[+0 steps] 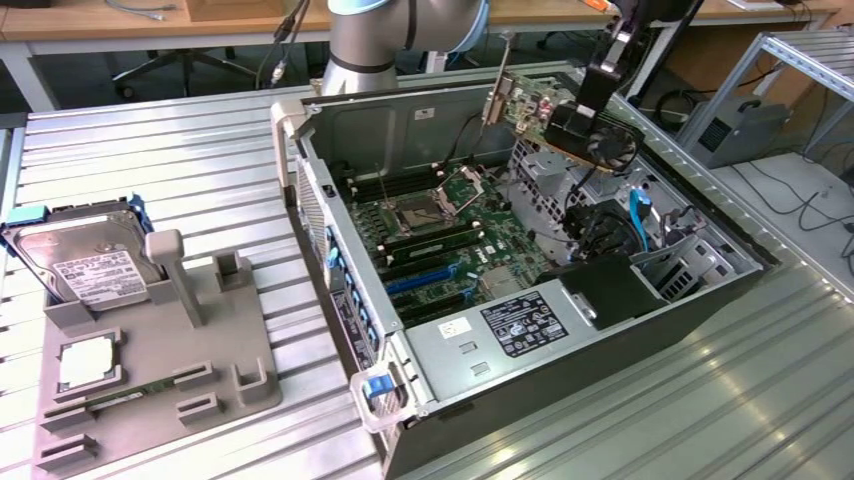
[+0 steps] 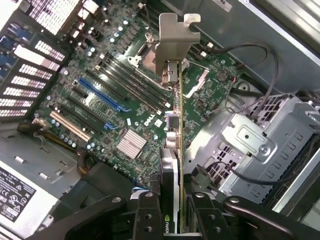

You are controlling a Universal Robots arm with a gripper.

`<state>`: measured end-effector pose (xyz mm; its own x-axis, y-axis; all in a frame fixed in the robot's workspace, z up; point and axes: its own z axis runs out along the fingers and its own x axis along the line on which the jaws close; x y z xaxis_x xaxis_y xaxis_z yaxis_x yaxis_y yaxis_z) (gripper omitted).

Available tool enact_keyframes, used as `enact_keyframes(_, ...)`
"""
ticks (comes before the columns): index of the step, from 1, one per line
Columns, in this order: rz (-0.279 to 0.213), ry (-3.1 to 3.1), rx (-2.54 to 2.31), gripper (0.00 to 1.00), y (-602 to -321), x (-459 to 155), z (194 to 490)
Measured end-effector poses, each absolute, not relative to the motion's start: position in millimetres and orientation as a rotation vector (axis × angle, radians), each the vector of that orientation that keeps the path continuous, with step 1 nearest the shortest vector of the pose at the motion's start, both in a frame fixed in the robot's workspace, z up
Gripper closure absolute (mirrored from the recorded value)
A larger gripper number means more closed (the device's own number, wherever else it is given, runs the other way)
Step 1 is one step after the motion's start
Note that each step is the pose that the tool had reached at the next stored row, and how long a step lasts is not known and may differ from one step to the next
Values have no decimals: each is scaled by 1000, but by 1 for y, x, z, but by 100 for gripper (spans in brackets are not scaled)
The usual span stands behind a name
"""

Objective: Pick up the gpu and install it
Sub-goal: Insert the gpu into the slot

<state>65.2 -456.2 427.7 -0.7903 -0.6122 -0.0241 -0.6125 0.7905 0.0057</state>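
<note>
The gpu [image 1: 531, 102] hangs in the air above the open computer case [image 1: 350, 330], tilted, with its metal end bracket toward the case's rear wall and its fan toward the exterior view's right. My gripper [image 1: 578, 120] is shut on the card's upper edge. In the wrist view the gpu [image 2: 171, 170] runs edge-on away from my gripper [image 2: 173, 202], with one finger on each side and its bracket [image 2: 172, 42] at the far end. Below it lies the green motherboard [image 2: 125, 85] with its blue expansion slots [image 2: 102, 96]. The card is well clear of the board.
Inside the case are the power supply [image 1: 523, 322], a metal drive cage [image 2: 255, 142] and loose black cables [image 2: 250, 55]. On the exterior view's left a grey fixture [image 1: 240, 370] holds a hard drive [image 1: 87, 268], a processor [image 1: 87, 362] and a memory stick [image 1: 127, 392].
</note>
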Motion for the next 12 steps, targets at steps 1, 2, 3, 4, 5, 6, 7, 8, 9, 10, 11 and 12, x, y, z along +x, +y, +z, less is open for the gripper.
enact_keyframes(1,21,2944,-1036,73,-456,65,428)
enact_keyframes(2,22,2928,-1080,73,-456,65,427)
enact_keyframes(3,22,2914,-1118,73,-456,65,427)
enact_keyframes(4,23,2898,-1157,73,-456,65,427)
enact_keyframes(5,23,2887,-1186,73,-456,65,427)
enact_keyframes(6,23,2869,-1229,73,-456,65,427)
enact_keyframes(7,24,2853,-1268,73,-456,65,427)
enact_keyframes(8,24,2842,-1293,73,-455,65,427)
enact_keyframes(9,24,2831,-1317,73,-455,65,427)
enact_keyframes(10,25,2816,-1349,73,-455,65,427)
enact_keyframes(11,25,2803,-1375,73,-455,65,427)
enact_keyframes(12,25,2787,-1408,73,-455,65,426)
